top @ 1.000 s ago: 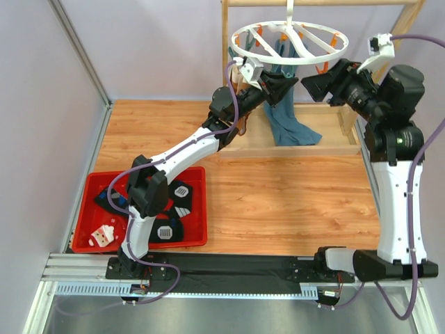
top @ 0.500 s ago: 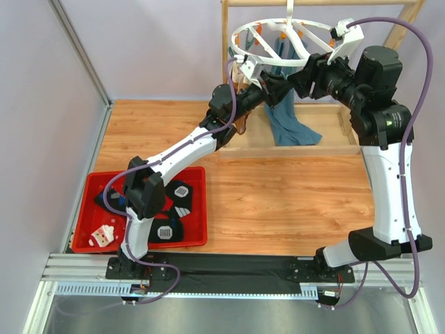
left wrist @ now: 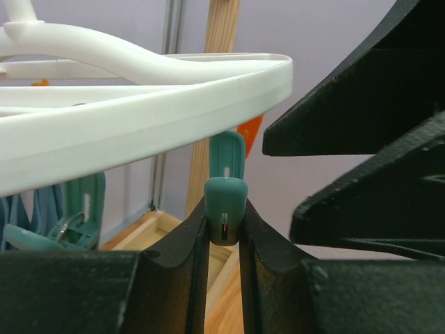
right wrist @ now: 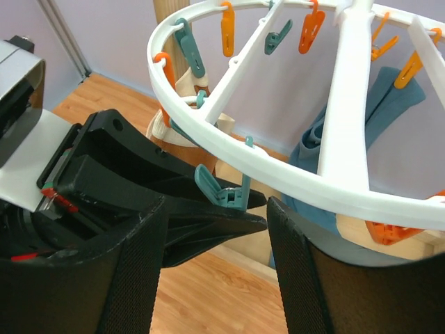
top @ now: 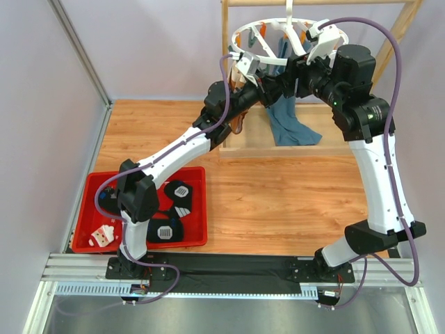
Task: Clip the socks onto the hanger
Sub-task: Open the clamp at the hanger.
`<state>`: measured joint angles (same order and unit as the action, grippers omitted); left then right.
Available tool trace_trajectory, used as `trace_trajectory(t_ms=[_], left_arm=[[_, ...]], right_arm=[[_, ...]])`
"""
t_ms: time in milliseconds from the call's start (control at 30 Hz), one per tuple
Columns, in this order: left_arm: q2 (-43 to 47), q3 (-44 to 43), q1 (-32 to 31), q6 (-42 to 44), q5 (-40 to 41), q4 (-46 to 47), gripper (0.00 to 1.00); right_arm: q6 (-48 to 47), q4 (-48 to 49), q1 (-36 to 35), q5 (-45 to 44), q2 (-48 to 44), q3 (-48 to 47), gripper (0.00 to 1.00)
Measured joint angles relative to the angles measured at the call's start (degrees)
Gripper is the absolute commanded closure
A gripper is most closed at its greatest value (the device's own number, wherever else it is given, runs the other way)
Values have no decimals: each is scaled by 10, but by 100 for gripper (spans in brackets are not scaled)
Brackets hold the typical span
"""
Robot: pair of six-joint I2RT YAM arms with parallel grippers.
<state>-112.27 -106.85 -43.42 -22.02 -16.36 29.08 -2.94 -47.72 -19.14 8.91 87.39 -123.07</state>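
The white ring hanger (top: 245, 33) hangs at the top, with orange and teal clips on its rim. My left gripper (top: 277, 85) is shut on a teal clip (left wrist: 226, 200) under the rim (left wrist: 139, 118). My right gripper (top: 292, 72) is open and empty, its jaws either side of the left fingers (right wrist: 208, 223), just below that clip (right wrist: 221, 193) and the rim (right wrist: 278, 163). A blue sock (top: 286, 124) hangs from the hanger and also shows in the right wrist view (right wrist: 393, 97). Dark socks (top: 179, 192) and the red Christmas sock (top: 103, 235) lie in the red bin (top: 198, 242).
The pale wooden rack frame (top: 292, 147) stands around and below the hanger, with its post (top: 226, 62) beside the left arm. Pale fabric (right wrist: 182, 94) hangs by the post. Grey walls close the left side and the back.
My right arm has moved slightly left at the hanger, its open jaws now at the left gripper. The hanger has stayed in about the same place. The left gripper stays on the clip.
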Motion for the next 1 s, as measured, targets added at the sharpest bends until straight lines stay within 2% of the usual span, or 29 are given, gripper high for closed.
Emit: trace_trajectory(t_ms=[300,633,700,767,900,933,1000], left_arm=[[0,1,-4,-14,-1,2,100],[0,7,-2,-24,0,1,100],[0,7,-1,-24,2,2,100],[0,7,0,-26,3,2,100],[0,7,0,-28,5,0,100],[0,7,0,-28,5,0,100],[0,7,0,-28,6,-1,100]], right_arm=[[10,31,-6,-38,0,24,42],[40,107,-6,-61,-18,96,43],[47,117,-7,-66,-18,101,45],[55,127,-7,-69,-18,108,51],[68,147,-12,-73,-19,121,52],[71,150,-12,-73,-19,123,54],[76,158,-13,-70,-19,126,83]])
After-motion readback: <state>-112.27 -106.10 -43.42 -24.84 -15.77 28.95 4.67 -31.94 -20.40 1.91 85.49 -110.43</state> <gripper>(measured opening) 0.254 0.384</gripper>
